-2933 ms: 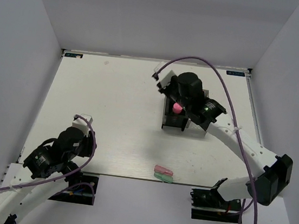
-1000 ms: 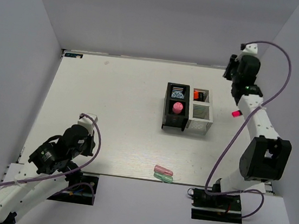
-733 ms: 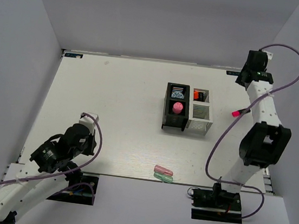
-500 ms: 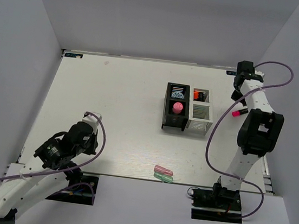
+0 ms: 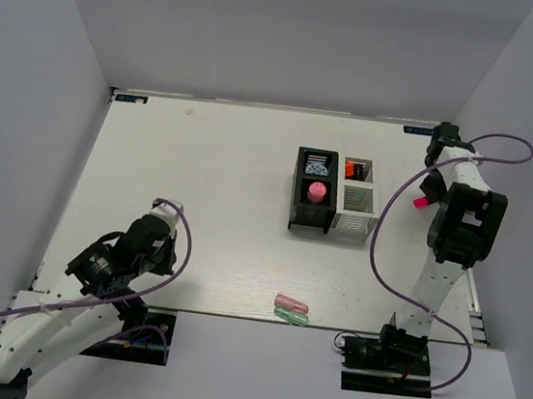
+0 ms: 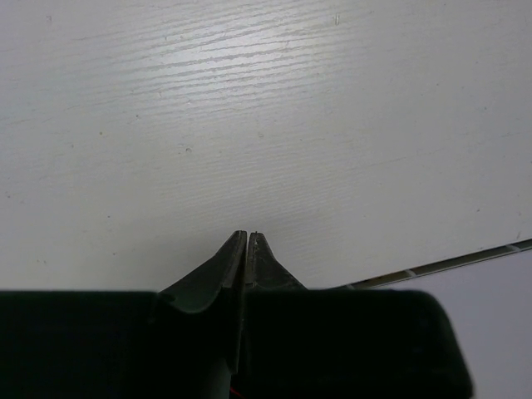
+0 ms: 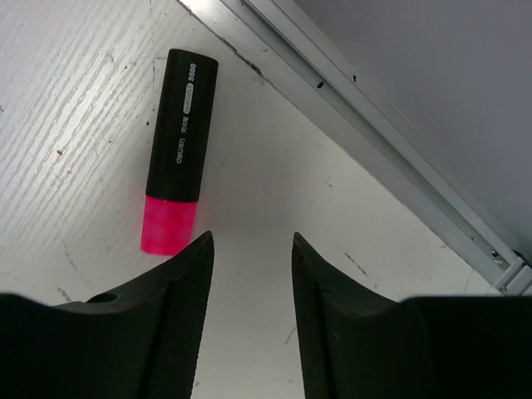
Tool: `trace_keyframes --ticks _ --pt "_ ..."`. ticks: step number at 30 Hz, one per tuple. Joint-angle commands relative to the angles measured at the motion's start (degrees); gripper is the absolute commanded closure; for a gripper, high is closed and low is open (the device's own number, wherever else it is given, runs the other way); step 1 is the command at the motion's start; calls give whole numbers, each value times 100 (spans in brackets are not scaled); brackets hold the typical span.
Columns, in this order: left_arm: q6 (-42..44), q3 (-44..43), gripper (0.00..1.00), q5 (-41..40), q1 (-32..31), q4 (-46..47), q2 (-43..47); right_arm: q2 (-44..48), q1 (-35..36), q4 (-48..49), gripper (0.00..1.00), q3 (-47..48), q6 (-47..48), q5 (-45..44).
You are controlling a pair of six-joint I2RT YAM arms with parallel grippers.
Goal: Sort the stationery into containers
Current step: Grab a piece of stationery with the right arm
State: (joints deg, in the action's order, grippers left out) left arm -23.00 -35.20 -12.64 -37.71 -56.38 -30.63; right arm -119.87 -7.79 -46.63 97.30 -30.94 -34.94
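Beside the matte black, pink-capped marker point(image 7: 179, 154) right jaws gape — left jaws pressed together.

You have bright, even light; the white table point(image 5: 198, 201) shows soft shadows, a faint sheen in the left wrist view, little blur.

Left wrist view. The left gripper point(image 6: 248, 237), dark, with its two fingertips point(image 6: 235, 247) pressed together and holding nothing, points at a bare white wood-grain table point(image 6: 266, 108). The table's metal edge strip point(image 6: 449, 262) runs along the lower right corner.
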Motion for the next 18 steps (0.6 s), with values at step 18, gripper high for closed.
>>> trace_keyframes --ticks 18 --pt "-125 40 83 166 19 127 -83 148 -434 1675 36 -756 -184 1709"
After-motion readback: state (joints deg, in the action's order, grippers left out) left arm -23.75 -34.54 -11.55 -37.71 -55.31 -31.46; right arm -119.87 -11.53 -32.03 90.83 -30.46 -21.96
